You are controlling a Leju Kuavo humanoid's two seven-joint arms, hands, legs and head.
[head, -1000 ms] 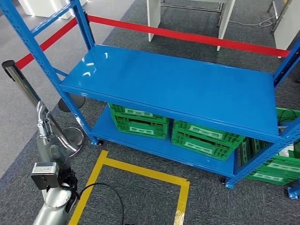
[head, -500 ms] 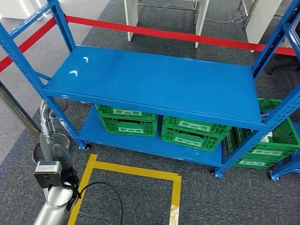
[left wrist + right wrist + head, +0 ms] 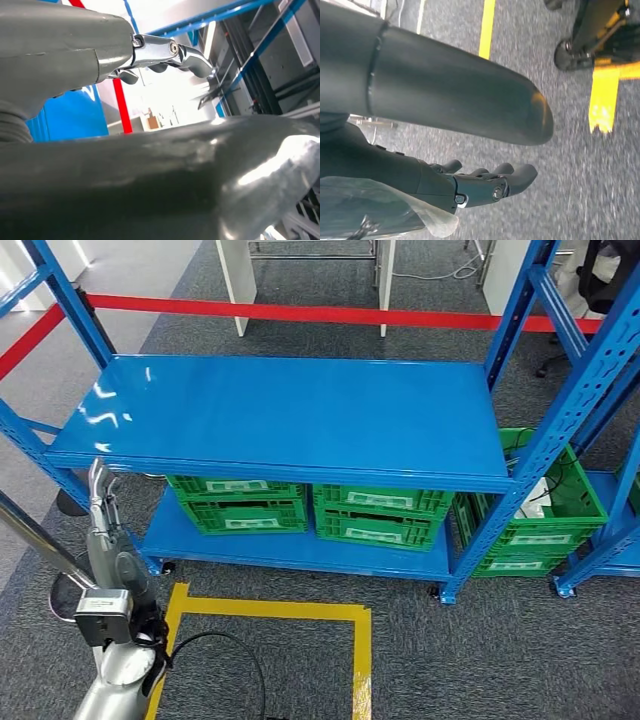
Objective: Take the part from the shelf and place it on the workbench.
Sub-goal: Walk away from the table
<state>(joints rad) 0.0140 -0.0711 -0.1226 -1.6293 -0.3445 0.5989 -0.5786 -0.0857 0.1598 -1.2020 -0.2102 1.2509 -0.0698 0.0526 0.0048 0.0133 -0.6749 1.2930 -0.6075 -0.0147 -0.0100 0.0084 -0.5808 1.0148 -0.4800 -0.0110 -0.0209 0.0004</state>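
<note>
Approach step judged in hand. Shelf [image 3: 287,410] was faced; no part could be made out on it. Left hand [image 3: 102,502] and right hand [image 3: 478,186] were seen with fingers apart, holding nothing. Next: the part must be located.

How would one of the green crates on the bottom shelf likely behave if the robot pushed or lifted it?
The green crate looks like moulded plastic with slotted walls, so probably stiff and fairly light for its size. Its flat base sits on the smooth blue shelf, so a push would likely slide it, not tip it. What it holds is hidden, so its weight is uncertain.
</note>
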